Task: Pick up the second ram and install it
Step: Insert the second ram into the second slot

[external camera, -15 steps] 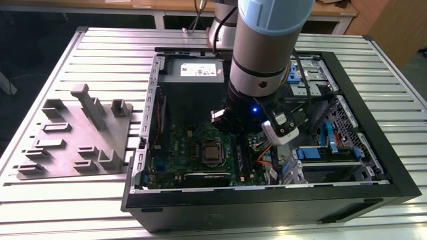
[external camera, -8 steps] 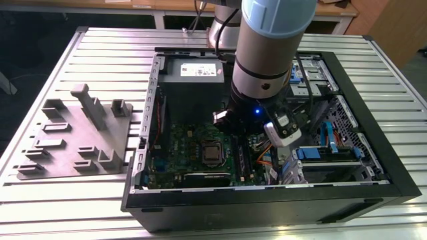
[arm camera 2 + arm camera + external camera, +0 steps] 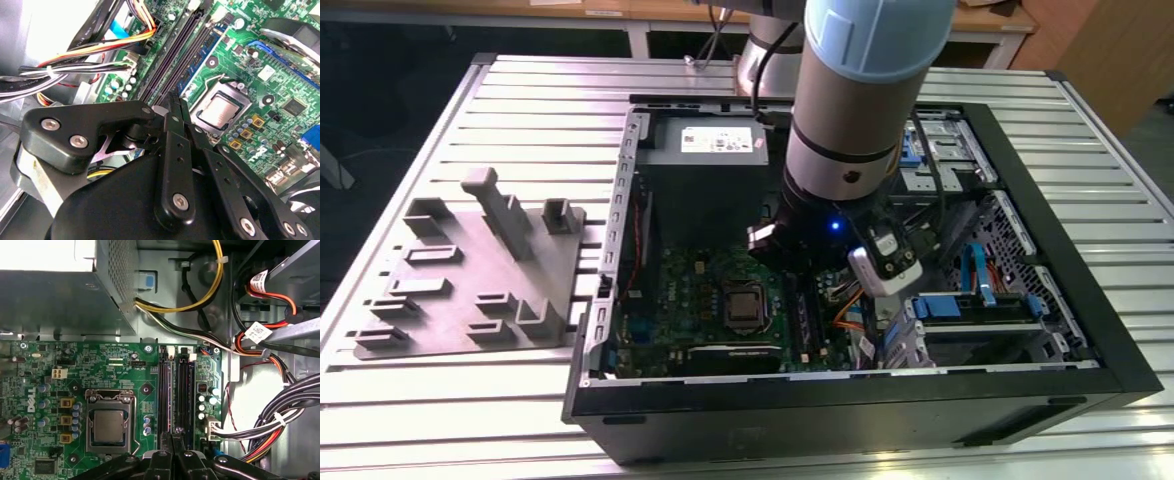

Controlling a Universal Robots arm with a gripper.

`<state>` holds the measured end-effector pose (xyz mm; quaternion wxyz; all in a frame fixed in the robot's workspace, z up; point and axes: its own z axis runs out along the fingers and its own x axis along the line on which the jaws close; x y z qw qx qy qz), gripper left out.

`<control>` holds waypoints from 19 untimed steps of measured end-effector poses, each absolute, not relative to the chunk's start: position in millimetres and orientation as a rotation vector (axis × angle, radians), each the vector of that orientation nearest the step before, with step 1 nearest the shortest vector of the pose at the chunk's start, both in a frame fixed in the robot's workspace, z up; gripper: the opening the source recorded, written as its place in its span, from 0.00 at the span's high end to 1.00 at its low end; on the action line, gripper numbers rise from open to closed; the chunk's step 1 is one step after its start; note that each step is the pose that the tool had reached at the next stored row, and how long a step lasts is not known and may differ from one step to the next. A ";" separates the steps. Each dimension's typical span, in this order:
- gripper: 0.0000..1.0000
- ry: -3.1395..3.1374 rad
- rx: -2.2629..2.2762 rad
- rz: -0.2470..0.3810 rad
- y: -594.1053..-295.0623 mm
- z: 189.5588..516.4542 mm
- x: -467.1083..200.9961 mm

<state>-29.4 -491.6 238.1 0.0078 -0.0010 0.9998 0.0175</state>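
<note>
Gripper (image 3: 172, 436): the 2 black fingers (image 3: 162, 456) are drawn together, with no more than a hairline seam between them in the first wrist view, so the jaws stand closed. The tips sit low over the green motherboard (image 3: 125, 375). They are at about mid-length of the 4 parallel memory slots (image 3: 185, 390), which run between the processor socket (image 3: 109, 426) and the loose cable bundles (image 3: 280, 415). The second ram (image 3: 166, 395) reads as the long, narrow dark strip standing edge-up in one of the slots nearer the processor socket. It lies directly in line with the seam of the fingers and runs out from under the tips along the slot. Whether the tips pinch its upper edge, merely touch it, or stand just clear of it cannot be told. The second wrist view shows the same closed tips ending at the near part of the slots, with the socket to one side and the cables to the other. In the exterior view the arm (image 3: 867, 100) reaches straight down into the open computer case (image 3: 854, 405), beside the socket. The grey power-supply box (image 3: 707, 140) sits at the far end of the case. The case lies on a slatted metal table (image 3: 520, 100). The grey fixture block (image 3: 467, 300) with its upright post (image 3: 500, 210) rests on the table at the exterior view's left, beside the case and well apart from the gripper.
</note>
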 end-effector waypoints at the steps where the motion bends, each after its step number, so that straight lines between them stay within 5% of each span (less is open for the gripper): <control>1: 0.88 3.125 -0.003 0.055 -491.6 238.0 -29.2; 19: 0.88 3.123 -0.005 0.066 -491.6 230.4 -29.0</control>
